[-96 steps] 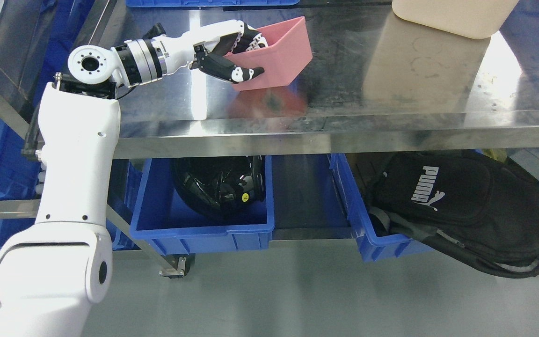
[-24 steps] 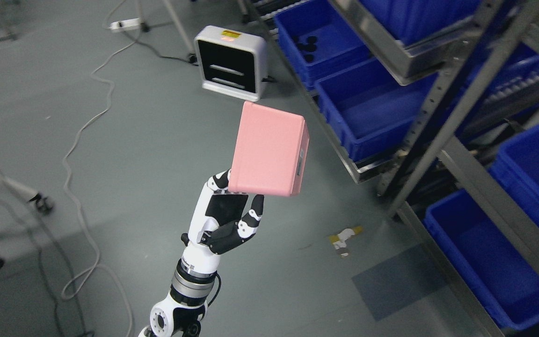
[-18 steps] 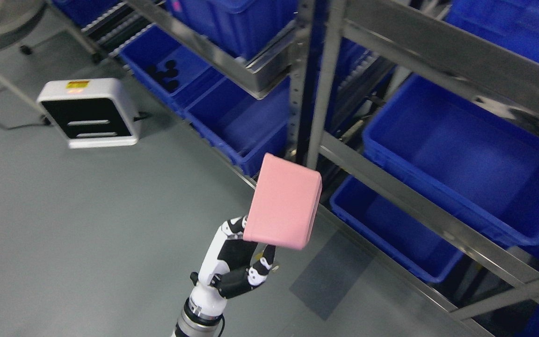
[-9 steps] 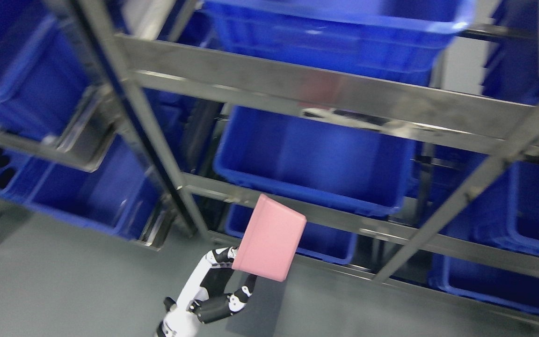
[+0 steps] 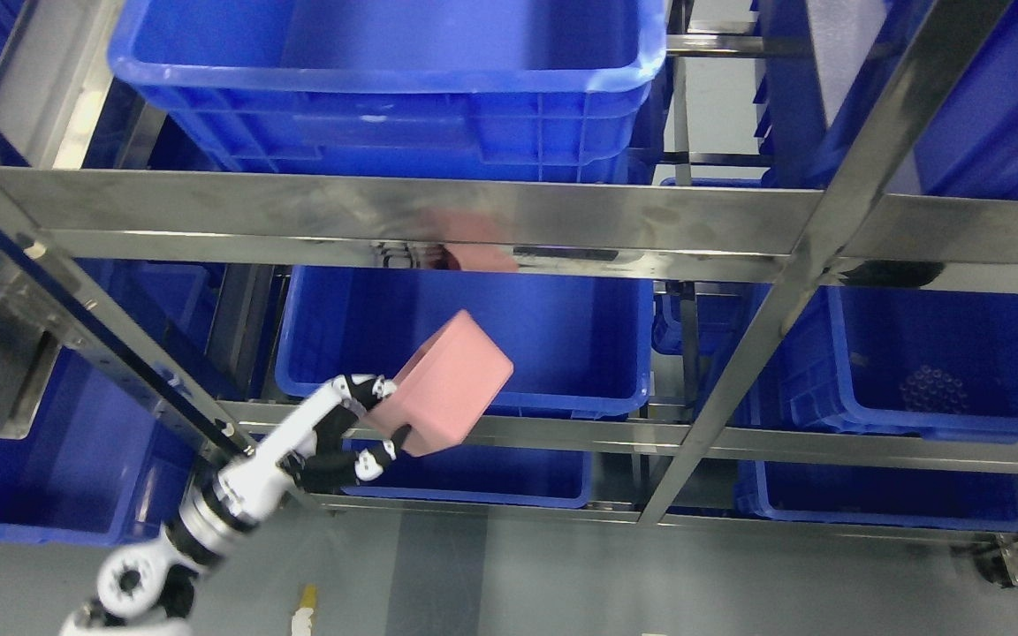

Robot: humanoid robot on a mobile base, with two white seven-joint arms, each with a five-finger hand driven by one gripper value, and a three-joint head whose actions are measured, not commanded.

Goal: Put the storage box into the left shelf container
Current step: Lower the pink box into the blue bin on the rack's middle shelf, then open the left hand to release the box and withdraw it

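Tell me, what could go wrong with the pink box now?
The left hand pinches the pink box only at its lower edge, so the tilted box might slip out. It hangs before the middle blue bin, near the steel shelf rail, and could bump that rail going in.

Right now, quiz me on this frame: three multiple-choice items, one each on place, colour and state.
1. Where is the pink storage box?
A. in front of the middle-tier blue bin
B. on the floor
C. inside the top bin

2. What colour are the shelf bins?
A. green
B. blue
C. grey

3. What is the left hand doing?
A. hanging open
B. pressing on a rail
C. gripping the box

Key: 1 A, the box overlaps the middle-tier blue bin, held clear of its rim; 2 B, every bin in view is blue; 3 C, its fingers wrap the box's lower edge.
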